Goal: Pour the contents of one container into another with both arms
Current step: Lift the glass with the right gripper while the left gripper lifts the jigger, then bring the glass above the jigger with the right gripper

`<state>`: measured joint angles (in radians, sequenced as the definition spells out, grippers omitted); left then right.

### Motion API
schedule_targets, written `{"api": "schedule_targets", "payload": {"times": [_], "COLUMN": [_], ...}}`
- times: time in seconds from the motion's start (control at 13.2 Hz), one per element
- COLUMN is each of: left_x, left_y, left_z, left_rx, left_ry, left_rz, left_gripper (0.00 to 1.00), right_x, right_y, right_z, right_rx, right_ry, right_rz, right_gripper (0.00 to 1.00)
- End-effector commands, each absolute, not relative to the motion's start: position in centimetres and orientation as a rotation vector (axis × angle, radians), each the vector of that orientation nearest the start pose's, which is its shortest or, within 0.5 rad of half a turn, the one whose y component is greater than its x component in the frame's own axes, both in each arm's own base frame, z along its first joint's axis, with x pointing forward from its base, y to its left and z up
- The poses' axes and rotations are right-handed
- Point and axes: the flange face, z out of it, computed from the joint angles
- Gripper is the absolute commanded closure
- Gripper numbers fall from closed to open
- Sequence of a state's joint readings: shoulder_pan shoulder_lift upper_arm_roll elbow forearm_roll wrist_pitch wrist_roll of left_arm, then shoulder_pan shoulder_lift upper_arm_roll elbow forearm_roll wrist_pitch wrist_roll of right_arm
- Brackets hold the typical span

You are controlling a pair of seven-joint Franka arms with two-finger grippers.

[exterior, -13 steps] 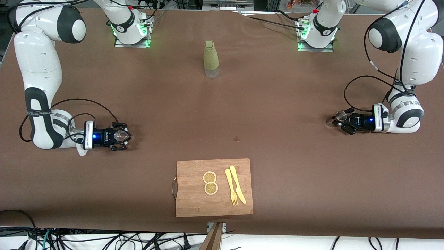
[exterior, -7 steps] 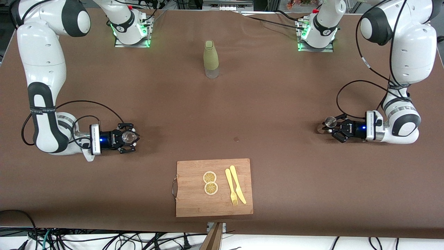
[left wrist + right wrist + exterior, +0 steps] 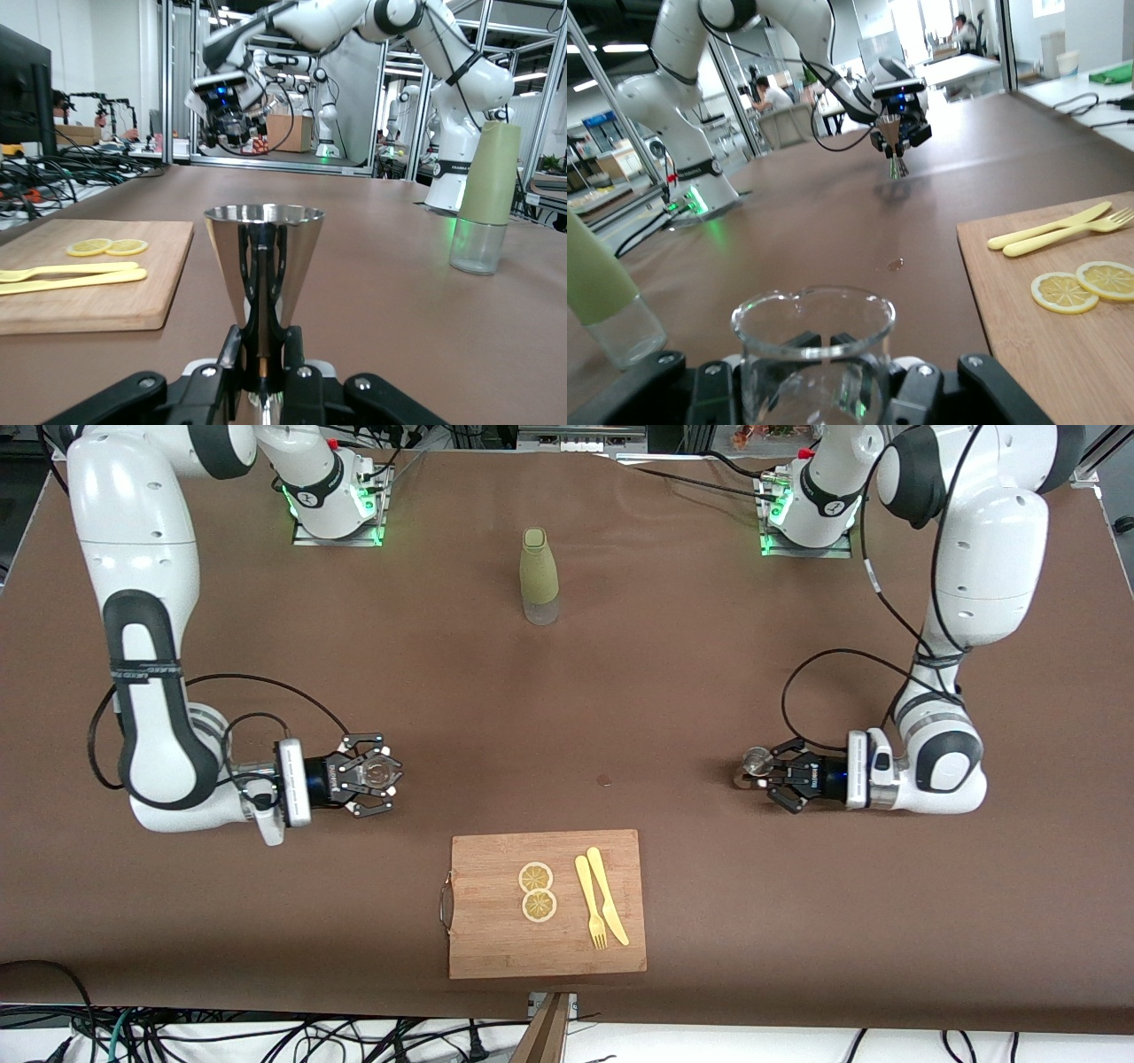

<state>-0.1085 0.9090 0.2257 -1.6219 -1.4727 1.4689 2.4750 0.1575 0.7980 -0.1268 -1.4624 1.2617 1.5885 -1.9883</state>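
Observation:
My right gripper (image 3: 383, 774) hangs low over the table toward the right arm's end, shut on a clear glass beaker (image 3: 812, 350). The beaker stands upright between its fingers and its rim shows low in the right wrist view. My left gripper (image 3: 767, 773) hangs low over the table toward the left arm's end, shut on the waist of a shiny metal jigger (image 3: 263, 252), whose cup is upright. The jigger (image 3: 756, 762) also shows in the front view. Each wrist view shows the other gripper farther off: the right gripper (image 3: 232, 124) and the left gripper (image 3: 897, 133).
A wooden cutting board (image 3: 496, 948) lies near the front camera's edge with two lemon slices (image 3: 537, 892), a yellow fork (image 3: 590, 908) and a knife (image 3: 608, 899). A green-sleeved bottle (image 3: 539, 576) stands between the arms' bases. A small spot (image 3: 604, 781) marks the brown table.
Both arms have swung inward, bringing the beaker and the jigger toward the table's middle. Both grips are unchanged.

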Motion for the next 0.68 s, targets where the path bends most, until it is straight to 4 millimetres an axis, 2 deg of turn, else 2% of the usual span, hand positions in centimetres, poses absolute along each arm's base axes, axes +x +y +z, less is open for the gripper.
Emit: {"api": "schedule_targets", "payload": {"times": [0.0,0.15,0.23,0.46,0.61], "left_x": [63.3,63.4,63.6,63.2,63.1], "left_y": [-9.7,-12.7,-13.9,-18.7,-20.9], "left_z": [13.3,13.6,13.7,13.6,13.7], "left_rx": [1.308,1.325,1.340,1.353,1.379], "left_ry": [-1.320,-1.330,-1.328,-1.291,-1.286], "left_rz": [1.024,1.010,1.024,1.044,1.050], "left_gripper": [1.00,1.00,1.00,1.00,1.00], "right_x": [67.3,67.4,67.4,67.4,66.8], "right_y": [18.4,21.6,23.2,26.6,29.3], "right_z": [26.2,26.5,27.5,28.8,29.4], "right_rx": [-1.564,-1.673,-1.721,-1.845,-1.899], "right_ry": [-1.395,-1.376,-1.380,-1.328,-1.310], "right_rz": [-0.602,-0.576,-0.593,-0.621,-0.640], "right_gripper": [1.00,1.00,1.00,1.00,1.00]}}
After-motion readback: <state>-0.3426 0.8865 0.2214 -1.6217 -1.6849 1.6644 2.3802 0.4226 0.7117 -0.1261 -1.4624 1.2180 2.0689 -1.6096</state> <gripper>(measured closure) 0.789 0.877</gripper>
